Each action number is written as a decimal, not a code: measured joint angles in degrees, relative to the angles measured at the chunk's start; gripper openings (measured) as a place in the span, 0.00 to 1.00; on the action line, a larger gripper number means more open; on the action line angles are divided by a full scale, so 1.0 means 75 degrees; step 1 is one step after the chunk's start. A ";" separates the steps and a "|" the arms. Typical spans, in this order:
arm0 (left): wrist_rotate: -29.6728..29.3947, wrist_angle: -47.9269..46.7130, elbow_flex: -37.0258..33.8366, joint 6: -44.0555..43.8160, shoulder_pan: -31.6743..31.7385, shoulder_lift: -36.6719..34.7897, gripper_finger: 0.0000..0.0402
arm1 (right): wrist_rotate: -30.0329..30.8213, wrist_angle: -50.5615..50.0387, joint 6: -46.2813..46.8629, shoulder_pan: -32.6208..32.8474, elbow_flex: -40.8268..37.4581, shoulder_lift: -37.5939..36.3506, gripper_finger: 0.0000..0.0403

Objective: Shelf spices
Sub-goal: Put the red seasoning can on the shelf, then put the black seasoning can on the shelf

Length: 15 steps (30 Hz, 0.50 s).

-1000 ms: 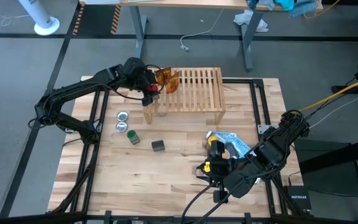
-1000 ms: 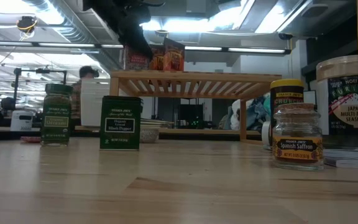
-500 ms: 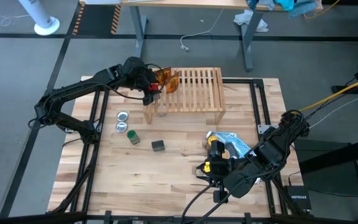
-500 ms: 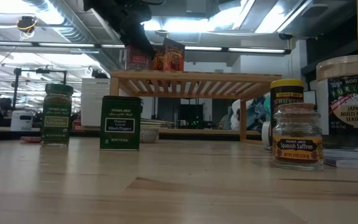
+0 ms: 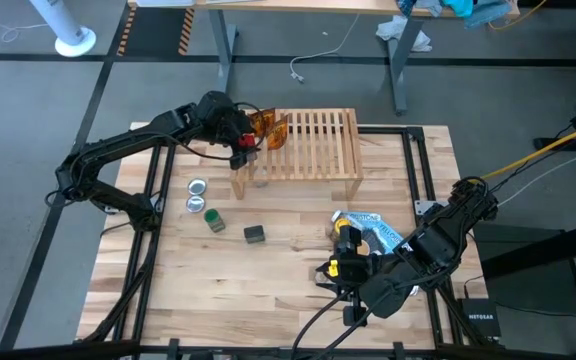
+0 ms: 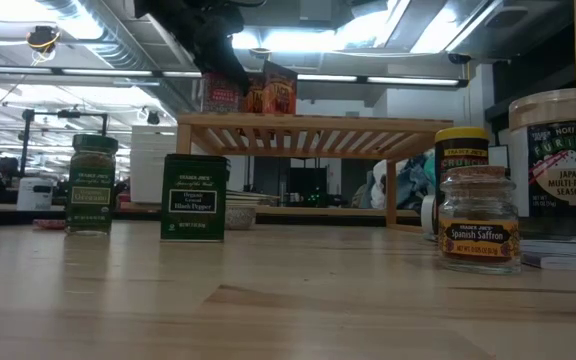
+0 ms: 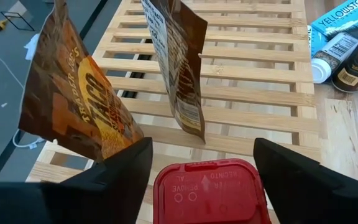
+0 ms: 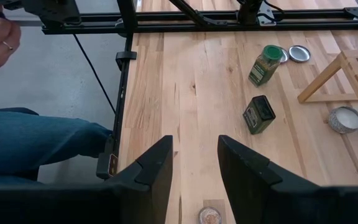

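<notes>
The shelf (image 5: 313,145) stands at the table's far middle, with two orange packets (image 7: 179,68) upright on its slats at the left end. A red-capped jar (image 7: 207,190) stands on the shelf's left near corner (image 6: 220,95). My left gripper (image 7: 204,165) is open, one finger on each side of the red cap and close to it. My right gripper (image 8: 194,146) hangs open over the table's near side with nothing between its fingers. On the tabletop stand a green-capped jar (image 5: 214,221) and a dark tin (image 5: 255,234).
Two silver discs (image 5: 197,186) lie left of the shelf, and a small speckled bowl stands under it. A blue pouch (image 5: 373,228), a yellow-capped jar (image 6: 461,160), a saffron jar (image 6: 479,220) and a large jar (image 6: 566,165) are at the near right. A person's leg (image 8: 36,143) is beside the table.
</notes>
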 joint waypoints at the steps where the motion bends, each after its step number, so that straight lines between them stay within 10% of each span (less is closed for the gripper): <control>1: 0.0000 0.0000 0.0000 0.0000 0.0000 0.0000 0.70 | 0.0001 0.0002 0.0003 0.0000 -0.0001 0.0002 0.33; 15: -0.0003 -0.0003 0.0000 -0.0144 -0.0096 -0.0080 0.78 | 0.0001 0.0001 0.0000 0.0001 -0.0001 0.0001 0.33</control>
